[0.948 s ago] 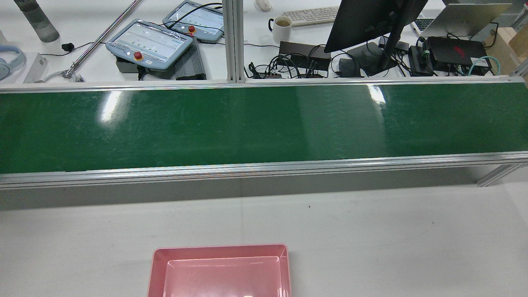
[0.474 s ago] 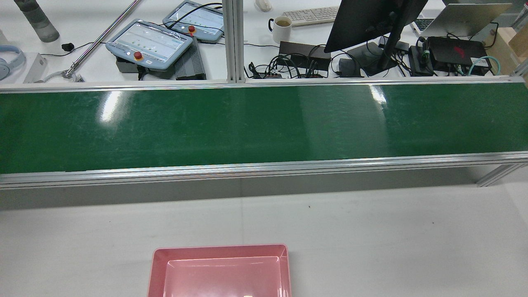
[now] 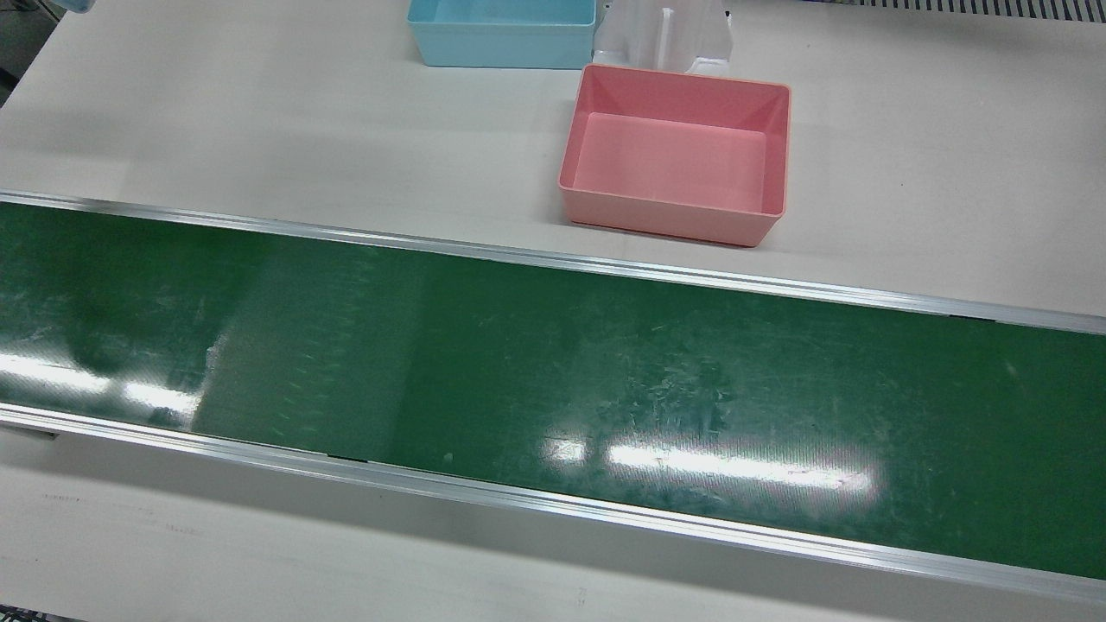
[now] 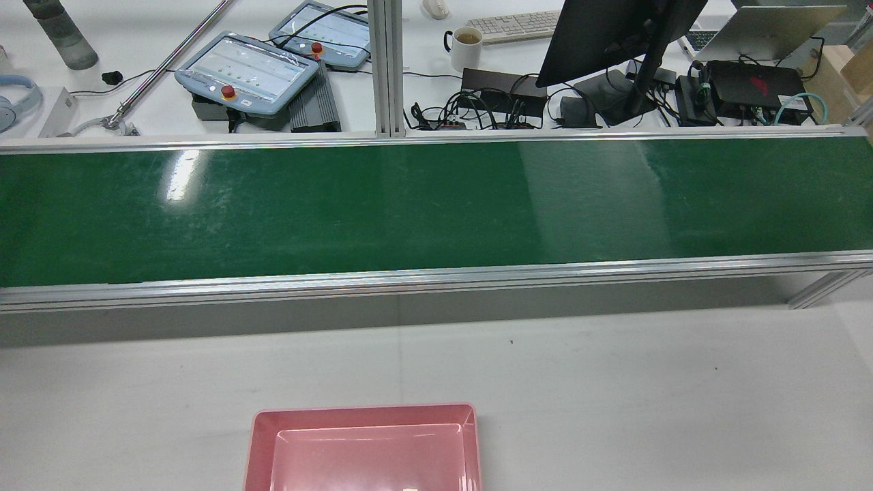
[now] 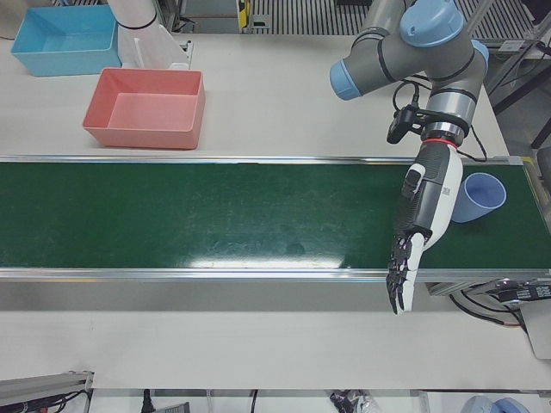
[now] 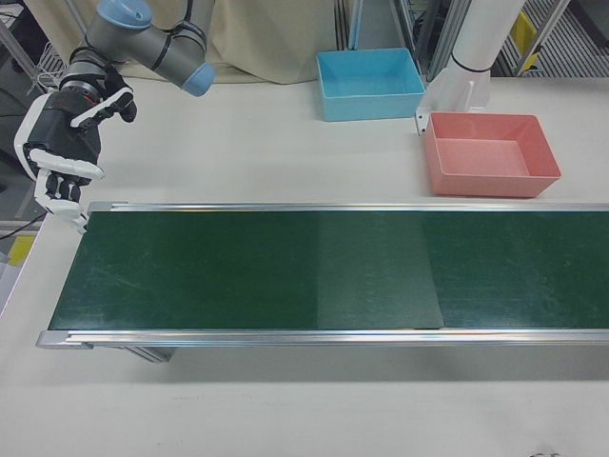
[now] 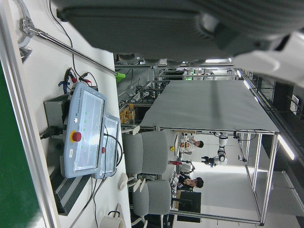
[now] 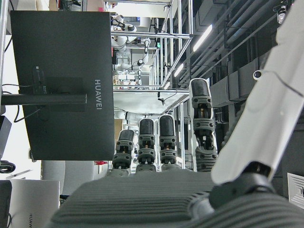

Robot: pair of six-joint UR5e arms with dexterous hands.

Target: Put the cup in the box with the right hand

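Conveyor belt point(image 5: 215, 215), green, spans the station, bare but for a blue cup point(image 5: 479, 197) standing upright at the end by the left arm. Pink box point(image 3: 678, 151) sits empty on the white table point(image 3: 259, 121) beside the belt, blue bin point(image 3: 501, 33) just behind it. Left hand point(image 5: 422, 211) hangs over the belt just beside the cup, fingers stretched out, holding nothing. Right hand point(image 6: 65, 148) hovers at the opposite belt end, well apart from the cup, fingers spread, empty.
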